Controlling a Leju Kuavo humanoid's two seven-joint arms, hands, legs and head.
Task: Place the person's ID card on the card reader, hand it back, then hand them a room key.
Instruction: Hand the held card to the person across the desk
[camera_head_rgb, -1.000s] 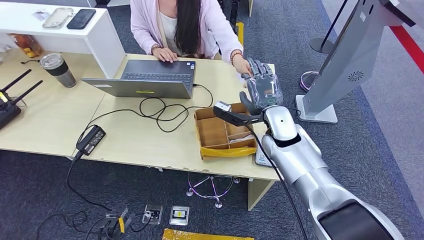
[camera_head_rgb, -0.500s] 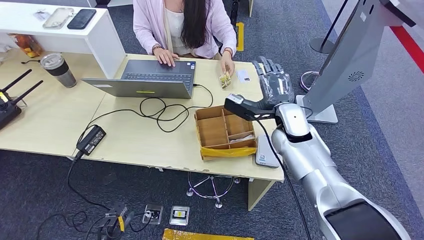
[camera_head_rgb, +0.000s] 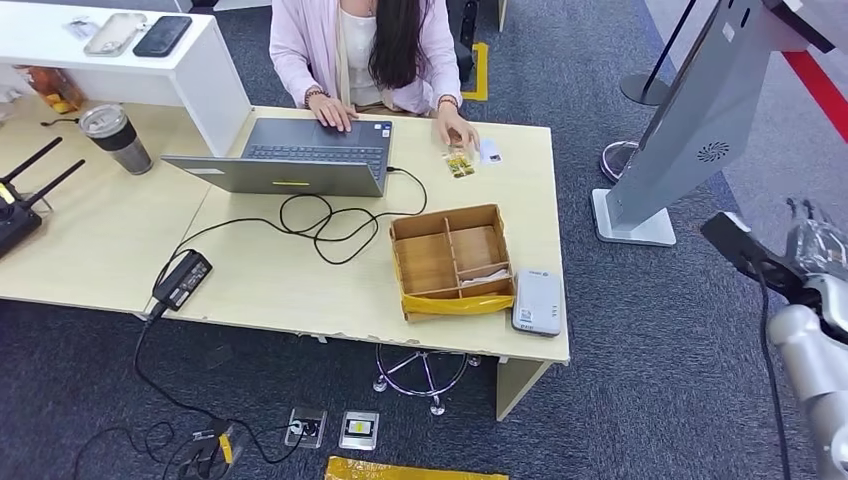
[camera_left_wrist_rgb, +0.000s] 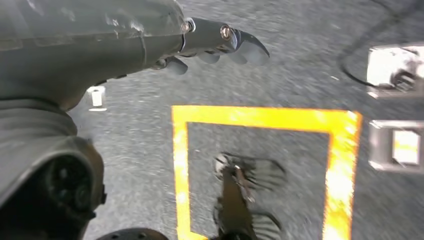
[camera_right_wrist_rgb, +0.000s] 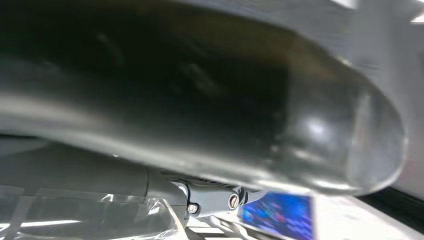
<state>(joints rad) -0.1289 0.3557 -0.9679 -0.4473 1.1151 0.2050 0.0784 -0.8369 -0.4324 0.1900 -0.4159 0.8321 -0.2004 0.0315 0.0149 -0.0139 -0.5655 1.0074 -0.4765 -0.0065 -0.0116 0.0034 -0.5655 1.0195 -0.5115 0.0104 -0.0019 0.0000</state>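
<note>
My right hand (camera_head_rgb: 818, 248) hangs off the worktop's (camera_head_rgb: 300, 285) right end, over carpet; I cannot tell its grasp. Left hand (camera_left_wrist_rgb: 150, 35) hangs at the floor, released, holding nothing. Card reader (camera_head_rgb: 537, 301) sits bare beside the wooden tray (camera_head_rgb: 450, 262). Two cards (camera_head_rgb: 474, 157) lie by the person's hand (camera_head_rgb: 455, 128). Judgement: handovers look complete; next, rest the arm.
</note>
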